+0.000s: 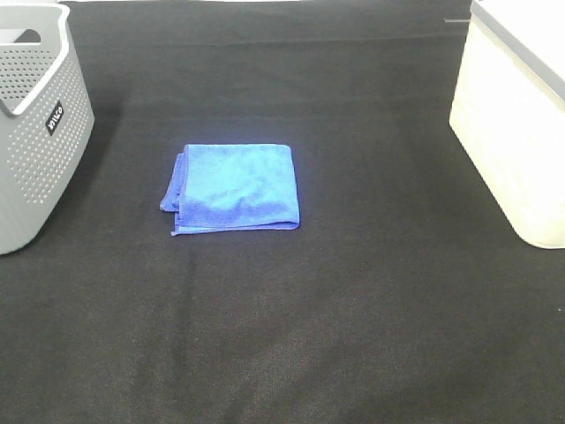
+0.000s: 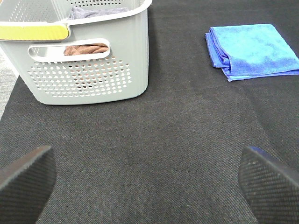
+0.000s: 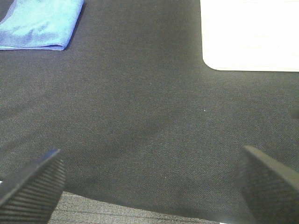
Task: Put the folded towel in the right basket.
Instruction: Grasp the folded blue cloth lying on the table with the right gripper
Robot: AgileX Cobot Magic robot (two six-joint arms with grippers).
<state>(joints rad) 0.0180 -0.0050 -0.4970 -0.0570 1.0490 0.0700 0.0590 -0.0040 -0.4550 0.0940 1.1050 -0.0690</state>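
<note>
Towel (image 1: 234, 187) first: folded to a blue square, flat on the black mat (image 1: 371, 318), with stacked edges showing on the side toward the grey basket (image 1: 40, 132). Lies left of centre in the high view, nearer that grey basket than the right basket (image 1: 516, 132), touching neither and well apart from the latter. Not gripped, not lifted, not even approached.

Judged to be at the very start, with no step completed. Left to do, by the look of it: reach the towel, pinch it, raise it without letting the fold fall open, carry it across the mat to the pale right basket, release inside.

Left gripper (image 2: 147, 182): spread wide over bare mat, holding nothing, with the towel well ahead and off to one side and the grey basket nearer. Right gripper (image 3: 149, 184): likewise spread wide and empty above bare mat, with a corner of the towel and a corner of the right basket both well ahead of it. No sign of either arm from the high camera.

Cloths (image 2: 86, 48) inside the grey basket, one brown, one greyish; no bearing on the job. Cannot see into the right basket from any view.
</note>
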